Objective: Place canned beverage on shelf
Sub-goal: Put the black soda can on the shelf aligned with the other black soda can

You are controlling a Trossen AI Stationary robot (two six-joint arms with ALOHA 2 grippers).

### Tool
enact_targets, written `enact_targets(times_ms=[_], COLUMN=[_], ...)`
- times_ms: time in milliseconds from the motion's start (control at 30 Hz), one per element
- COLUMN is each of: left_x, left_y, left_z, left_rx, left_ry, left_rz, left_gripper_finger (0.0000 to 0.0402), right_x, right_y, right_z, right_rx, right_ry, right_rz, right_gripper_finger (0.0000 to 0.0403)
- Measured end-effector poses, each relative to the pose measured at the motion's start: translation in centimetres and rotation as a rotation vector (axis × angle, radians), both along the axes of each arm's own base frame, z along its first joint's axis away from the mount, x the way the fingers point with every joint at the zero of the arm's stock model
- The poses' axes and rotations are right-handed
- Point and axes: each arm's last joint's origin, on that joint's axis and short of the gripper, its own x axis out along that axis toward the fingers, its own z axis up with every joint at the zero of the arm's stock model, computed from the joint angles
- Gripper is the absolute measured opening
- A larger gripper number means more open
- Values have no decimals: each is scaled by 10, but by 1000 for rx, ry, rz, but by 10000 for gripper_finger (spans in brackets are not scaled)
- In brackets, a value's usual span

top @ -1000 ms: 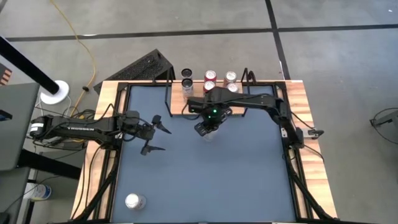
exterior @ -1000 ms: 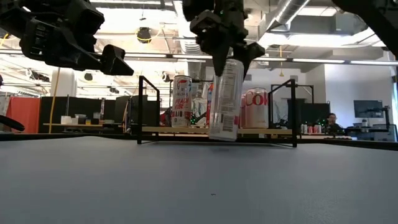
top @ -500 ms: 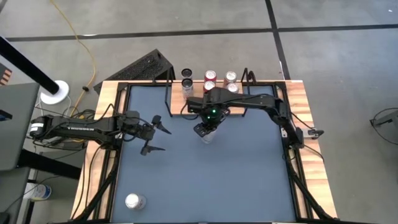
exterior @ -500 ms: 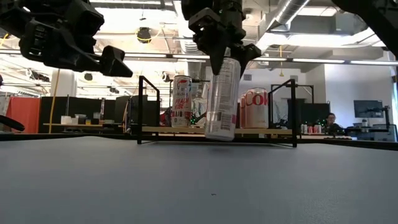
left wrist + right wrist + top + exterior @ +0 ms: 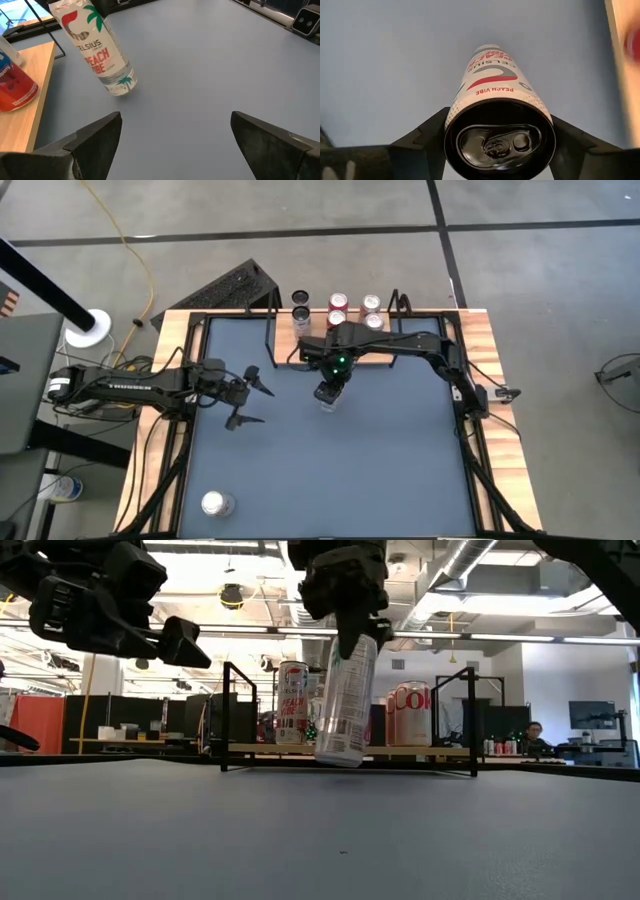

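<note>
A: Where is the tall slim white aluminium can with red lettering (image 5: 345,700) now?

B: The right hand (image 5: 328,390) pinches it near its top and holds it in the air, tilted, above the dark-blue surface (image 5: 330,470), in front of the small light-wood shelf on a thin black wire frame (image 5: 350,749). The can's bottom hangs at about the board's height.

A: What could go wrong?

B: I think the tilted bottom edge could hit the board's front edge or the black frame when moved forward. It could also push the cans already standing there, a similar white one (image 5: 291,703) and a red one (image 5: 408,714). If put down tilted, it may fall over.

A: And the can itself?

B: The wrist view shows its closed dark lid (image 5: 499,142) and the words "Peach Vibe".

A: The left hand (image 5: 247,395)?

B: Spread apart, holding nothing, waiting above the surface's left part.
</note>
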Motion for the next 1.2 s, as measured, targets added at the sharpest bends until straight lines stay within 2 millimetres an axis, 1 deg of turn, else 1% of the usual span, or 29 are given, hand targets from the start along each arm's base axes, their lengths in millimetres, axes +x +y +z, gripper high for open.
enact_targets(times_ms=[67,133,333,400,467,567,700,867,933,1067,1200], left_x=[0,0,0,0,0,0,0,1,1,1,1], left_y=[0,0,0,0,0,0,0,1,2,2,2], left_z=[0,0,0,0,0,1,1,1,1,1,1], left_rx=[5,5,11,11,11,11,-5,-23,-23,-20,-20], left_ry=[2,1,-1,-1,-3,-8,-11,-3,-1,-4,-6], left_rz=[-2,-2,-4,-3,-3,-2,5,50,68,74,75], left_gripper_finger=[364,364,364,364,364,364,364,364,364,364,364], right_x=[1,1,4,7,11,15,21,21,20,15,14], right_y=[5,15,43,49,53,56,61,67,68,68,71], right_z=[0,0,0,0,1,2,4,3,-1,-13,-19], right_rx=[-30,-106,-329,-435,-505,-550,-582,-544,-506,-455,-483], right_ry=[-21,-29,-28,-19,-29,-64,-134,-192,-204,-137,-100], right_rz=[172,372,1055,1209,1314,1439,1523,1646,1695,1787,1803], right_gripper_finger=[268,268,268,268,268,268,268,268,268,268,268])
